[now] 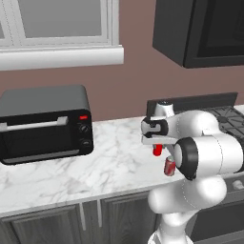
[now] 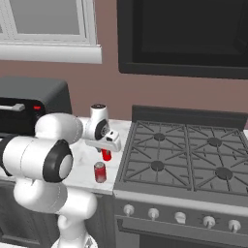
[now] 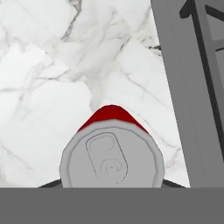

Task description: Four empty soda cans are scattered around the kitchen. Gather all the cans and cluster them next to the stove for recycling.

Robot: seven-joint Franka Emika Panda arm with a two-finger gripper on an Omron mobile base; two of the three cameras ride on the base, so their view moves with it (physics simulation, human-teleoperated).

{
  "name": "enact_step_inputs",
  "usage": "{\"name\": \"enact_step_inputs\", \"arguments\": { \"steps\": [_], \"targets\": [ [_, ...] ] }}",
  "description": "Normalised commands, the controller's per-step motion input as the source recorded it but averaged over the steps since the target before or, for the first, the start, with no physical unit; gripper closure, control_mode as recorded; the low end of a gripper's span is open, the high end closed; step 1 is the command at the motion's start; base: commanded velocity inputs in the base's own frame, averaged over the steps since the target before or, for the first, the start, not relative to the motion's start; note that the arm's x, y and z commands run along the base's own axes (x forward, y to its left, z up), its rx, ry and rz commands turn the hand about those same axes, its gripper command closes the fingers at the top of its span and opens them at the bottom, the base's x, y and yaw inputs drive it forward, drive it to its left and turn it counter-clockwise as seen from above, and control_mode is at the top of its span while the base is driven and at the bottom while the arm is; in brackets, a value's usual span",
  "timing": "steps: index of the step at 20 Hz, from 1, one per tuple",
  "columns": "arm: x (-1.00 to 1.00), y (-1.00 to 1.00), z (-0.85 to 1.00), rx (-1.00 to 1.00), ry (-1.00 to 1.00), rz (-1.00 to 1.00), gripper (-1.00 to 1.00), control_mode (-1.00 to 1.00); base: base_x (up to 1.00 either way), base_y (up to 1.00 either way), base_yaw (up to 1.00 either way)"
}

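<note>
The end effector is clamped down on a bright red can, gripping it near the silver top, and the can hangs upright just above the marble tabletop, close beside the stove. From the hand view that can looks straight up at us, pull-tab and all. Just nearer the tabletop's front edge stands a darker red can, already parked beside the stove's left side. These empties should be feather-light, thin-walled and slick, so a gentle squeeze across the body seems wisest. No writing on either is readable. The toaster oven sits well off to the left.
</note>
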Motion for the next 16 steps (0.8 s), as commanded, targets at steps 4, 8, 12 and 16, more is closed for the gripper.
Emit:
{"name": "enact_step_inputs", "arguments": {
  "steps": [4, 8, 12, 16],
  "targets": [
    [0.13, 0.00, -0.17, 0.00, -0.02, 0.00, 1.00, -1.00, 0.00, 0.00, 0.00],
    [0.13, 0.00, -0.17, 0.00, -0.01, 0.00, 1.00, -1.00, 0.00, 0.00, 0.00],
    [0.15, -0.01, -0.16, 0.00, -0.01, 0.00, 1.00, -1.00, 0.00, 0.00, 0.00],
    [0.04, 0.00, -0.13, 0.00, -0.01, 0.00, 1.00, -1.00, 0.00, 0.00, 0.00]
  ]
}}
